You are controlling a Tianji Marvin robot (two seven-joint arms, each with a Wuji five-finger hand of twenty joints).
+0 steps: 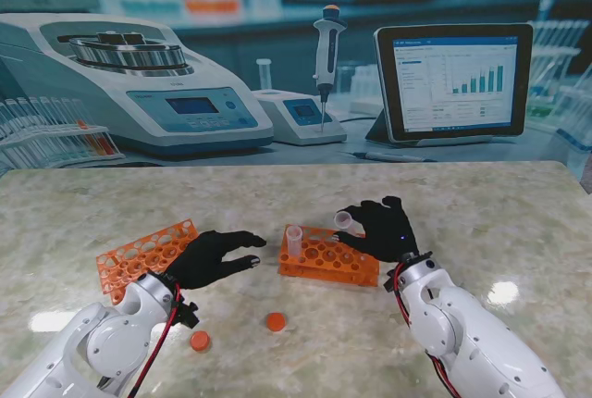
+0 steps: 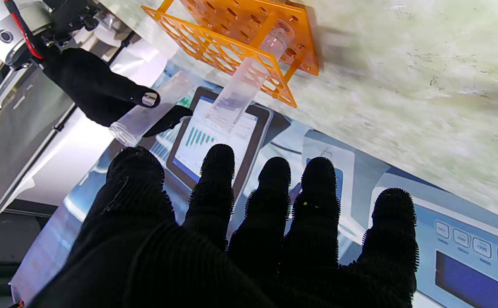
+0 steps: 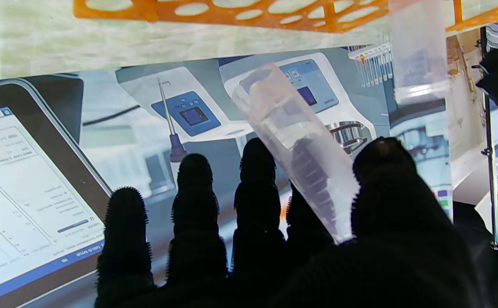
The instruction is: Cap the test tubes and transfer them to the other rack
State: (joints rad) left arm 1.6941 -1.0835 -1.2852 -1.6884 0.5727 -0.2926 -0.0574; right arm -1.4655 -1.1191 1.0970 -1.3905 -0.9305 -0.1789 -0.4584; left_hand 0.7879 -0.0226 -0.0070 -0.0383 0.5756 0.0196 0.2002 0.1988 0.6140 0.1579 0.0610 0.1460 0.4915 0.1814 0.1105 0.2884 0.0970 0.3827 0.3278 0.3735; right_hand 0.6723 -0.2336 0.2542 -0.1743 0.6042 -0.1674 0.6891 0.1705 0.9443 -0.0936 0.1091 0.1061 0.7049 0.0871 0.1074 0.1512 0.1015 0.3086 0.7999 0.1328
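My right hand (image 1: 381,229) is closing on a clear uncapped test tube (image 1: 347,220), holding it tilted above the orange rack (image 1: 328,262) in the middle of the table. The same tube (image 3: 294,141) lies between thumb and index finger in the right wrist view. A second clear tube (image 1: 294,241) stands upright in that rack's left end, also seen as the standing tube (image 2: 249,85). My left hand (image 1: 211,257) hovers open, fingers spread, between the two racks and holds nothing. Another orange rack (image 1: 143,254) lies tilted to the left. Two orange caps (image 1: 276,322) (image 1: 200,341) rest on the table nearer to me.
The marble table top (image 1: 499,231) stretches to the right. Behind the table's far edge is a printed lab backdrop with a centrifuge (image 1: 139,83), a pipette (image 1: 326,55) and a tablet (image 1: 453,79).
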